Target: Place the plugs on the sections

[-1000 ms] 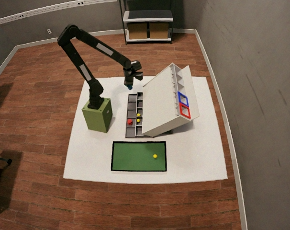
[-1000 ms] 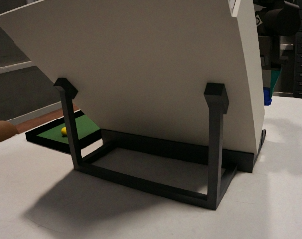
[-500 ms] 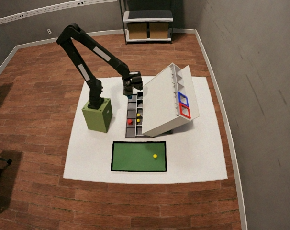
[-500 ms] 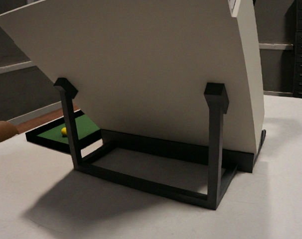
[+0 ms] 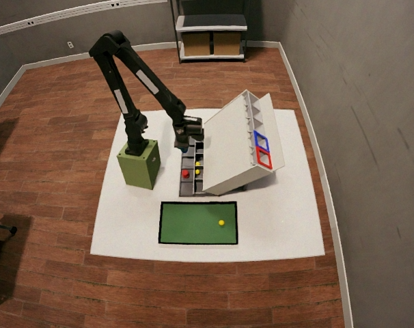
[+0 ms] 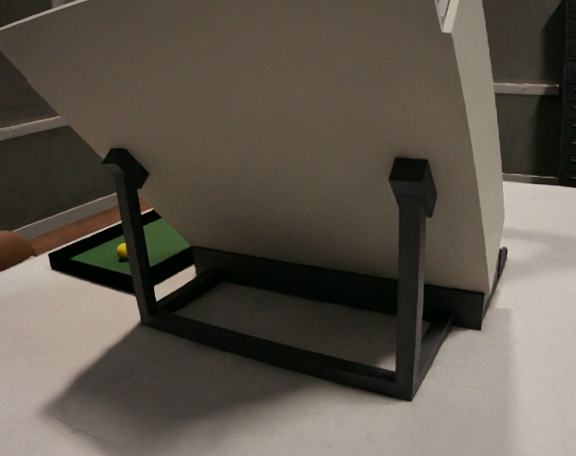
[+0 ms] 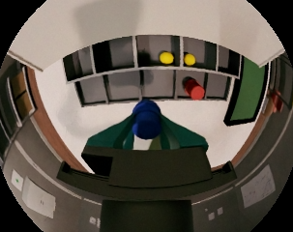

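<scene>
Placement of the blue plug looks like the step in hand. The end effector is pinching it, its fingers pressed against the plug's sides, above the base-side edge of the sorting box's flat front row.

The red plug stands in that front row, toward the tabletop edge where the green tray lies. Behind it, one yellow marble sits in its section; a second yellow marble is in the adjoining section, farther from the tray-side edge. The third marble rests in the tray.

Both funnel tests seem done, and I'd judge the second marble's section to be where the blue-banded funnel empties, if the red plug is placed right; which funnel fed which section cannot be told here.

The next move calls for lining up over the flat front part beside the red plug, lowering upright, then letting go. Drifting toward the tray-side edge could knock the red plug; stopping short could put the blue one on a divider.
</scene>
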`<state>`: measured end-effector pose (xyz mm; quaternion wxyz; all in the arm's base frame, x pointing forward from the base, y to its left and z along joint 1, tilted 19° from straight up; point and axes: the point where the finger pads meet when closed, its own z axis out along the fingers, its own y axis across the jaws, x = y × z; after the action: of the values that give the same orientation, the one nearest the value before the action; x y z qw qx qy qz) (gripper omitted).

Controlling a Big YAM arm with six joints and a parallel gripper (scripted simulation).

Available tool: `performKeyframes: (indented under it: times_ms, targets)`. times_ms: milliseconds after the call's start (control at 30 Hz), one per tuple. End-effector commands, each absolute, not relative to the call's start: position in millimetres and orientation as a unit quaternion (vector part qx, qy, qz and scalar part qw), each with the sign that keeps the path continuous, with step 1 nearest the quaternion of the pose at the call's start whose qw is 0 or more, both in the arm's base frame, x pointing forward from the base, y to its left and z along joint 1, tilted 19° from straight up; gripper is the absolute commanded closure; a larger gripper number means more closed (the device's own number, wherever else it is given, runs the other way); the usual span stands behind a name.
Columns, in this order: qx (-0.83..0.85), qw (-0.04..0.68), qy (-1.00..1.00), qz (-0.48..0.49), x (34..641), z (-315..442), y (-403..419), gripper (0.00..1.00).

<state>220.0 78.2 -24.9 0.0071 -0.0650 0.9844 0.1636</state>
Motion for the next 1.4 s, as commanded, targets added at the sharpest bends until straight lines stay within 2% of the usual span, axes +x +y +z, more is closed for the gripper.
performKeyframes:
  times_ms: [0, 1367]
  targets:
    - [-0.094, 0.032, 0.981, 0.168, 244, -20, 73, 1.00]
    - [-0.095, 0.028, 0.981, 0.166, 242, -28, 57, 1.00]
